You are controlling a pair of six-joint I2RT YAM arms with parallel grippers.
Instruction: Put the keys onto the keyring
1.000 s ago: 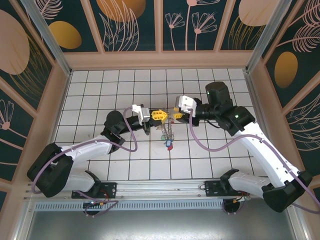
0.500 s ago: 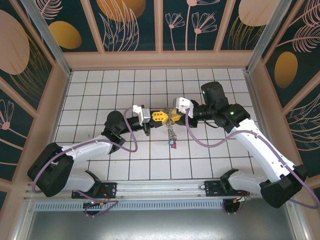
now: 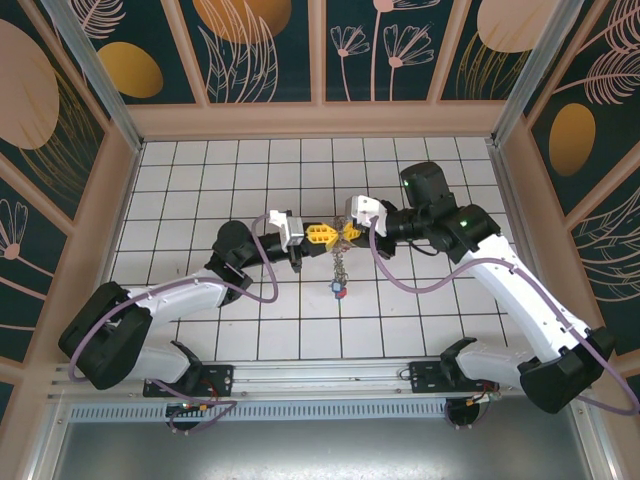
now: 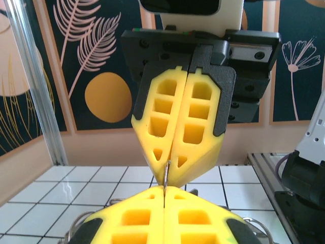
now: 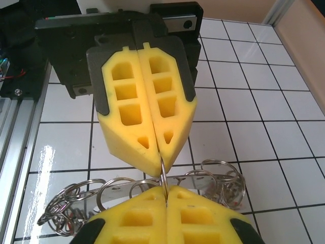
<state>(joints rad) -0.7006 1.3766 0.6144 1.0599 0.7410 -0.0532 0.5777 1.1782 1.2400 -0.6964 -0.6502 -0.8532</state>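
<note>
White-tiled floor with dark grout lay beneath the left gripper and right gripper. Dark walls with peach botanical motifs stood beyond and beside them.

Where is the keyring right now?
In the top view the keyring hangs mid-table, pinched between the left gripper and right gripper, keys dangling below.

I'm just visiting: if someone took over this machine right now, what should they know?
Left gripper: shut. Right gripper: shut, tip to tip with it. Both pinch one thin wire loop of the keyring.
It appears to hang beneath them, keys with coloured tags dangling at its lower end.
Done: some keys seem attached. Left: whether any remain loose is unclear; check before releasing.
</note>
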